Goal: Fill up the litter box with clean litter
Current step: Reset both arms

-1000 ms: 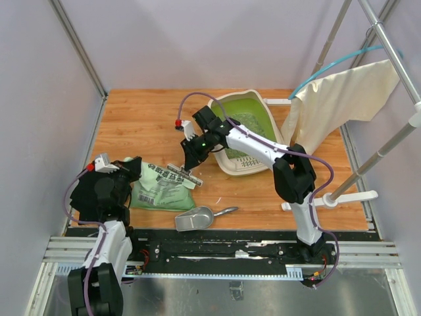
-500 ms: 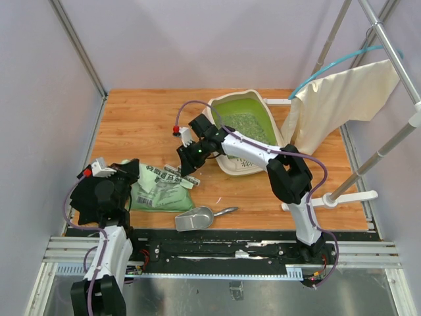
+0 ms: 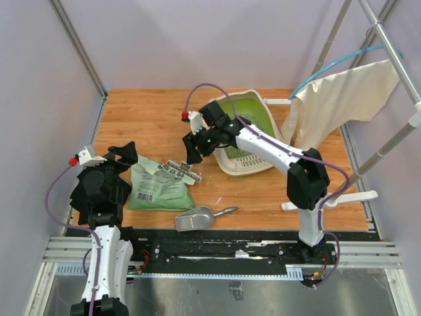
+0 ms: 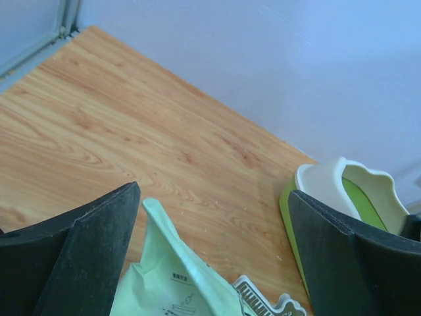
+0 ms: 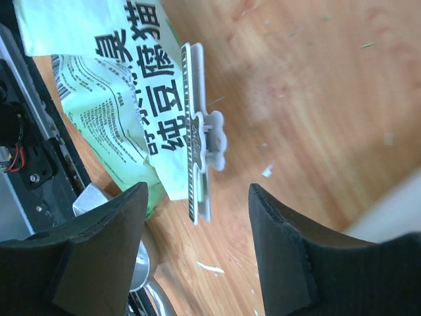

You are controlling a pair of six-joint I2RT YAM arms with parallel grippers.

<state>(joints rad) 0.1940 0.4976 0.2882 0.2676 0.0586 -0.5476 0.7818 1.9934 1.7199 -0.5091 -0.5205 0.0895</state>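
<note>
Left fingers (image 3: 120, 157) wide, empty, above the bag's (image 3: 161, 187) end; right fingers (image 3: 192, 151) partly open, empty, over its clip (image 3: 183, 171); litter box (image 3: 228, 166) just beyond them. Hazard: tugging the clip drags the unheld bag.

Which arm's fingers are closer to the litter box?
Right. The right fingers hover just left of the litter box, over the bag; the left fingers are at the bag's far side.

Glossy printed plastic bag (image 3: 161, 187), shiny metal scoop (image 3: 195, 219), smooth plastic litter box (image 3: 242, 169), matt wood-grain table (image 3: 145, 118), soft cream cloth (image 3: 342, 99).
</note>
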